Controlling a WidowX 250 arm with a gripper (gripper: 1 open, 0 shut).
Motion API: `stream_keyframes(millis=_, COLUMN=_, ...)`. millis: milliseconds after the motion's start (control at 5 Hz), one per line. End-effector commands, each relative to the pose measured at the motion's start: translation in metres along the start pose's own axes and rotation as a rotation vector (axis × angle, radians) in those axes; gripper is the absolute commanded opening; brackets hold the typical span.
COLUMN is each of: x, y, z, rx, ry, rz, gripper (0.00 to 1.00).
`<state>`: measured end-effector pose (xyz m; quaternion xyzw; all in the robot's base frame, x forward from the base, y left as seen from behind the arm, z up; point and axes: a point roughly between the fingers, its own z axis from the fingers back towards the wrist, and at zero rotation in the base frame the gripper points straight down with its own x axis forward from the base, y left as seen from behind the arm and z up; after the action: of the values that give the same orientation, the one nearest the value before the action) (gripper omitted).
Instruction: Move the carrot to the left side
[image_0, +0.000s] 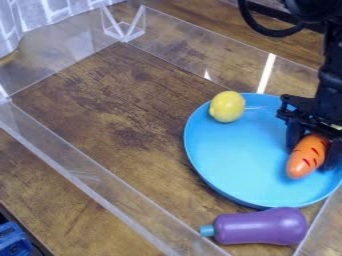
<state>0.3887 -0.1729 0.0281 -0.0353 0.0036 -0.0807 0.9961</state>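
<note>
The carrot is a small orange toy with dark ridge lines, lying on the right part of a blue plate. My black gripper comes straight down from above and is shut on the carrot's upper end, hiding its leafy top. The carrot's tapered tip points toward the lower left and rests close to the plate surface.
A yellow lemon sits on the plate's upper left. A purple eggplant lies just in front of the plate. Clear plastic walls surround the wooden table, which stretches away to the left.
</note>
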Motion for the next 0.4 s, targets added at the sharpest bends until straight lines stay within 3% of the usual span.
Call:
stream_keyframes(millis=0, x=0.008, y=0.007, z=0.037, rx=-0.020, ry=-0.047, rz=-0.080, gripper=0.00)
stream_keyframes(millis=200, x=0.007, y=0.000, z=0.056, rx=-0.020, ry=-0.042, rz=-0.018, gripper=0.00)
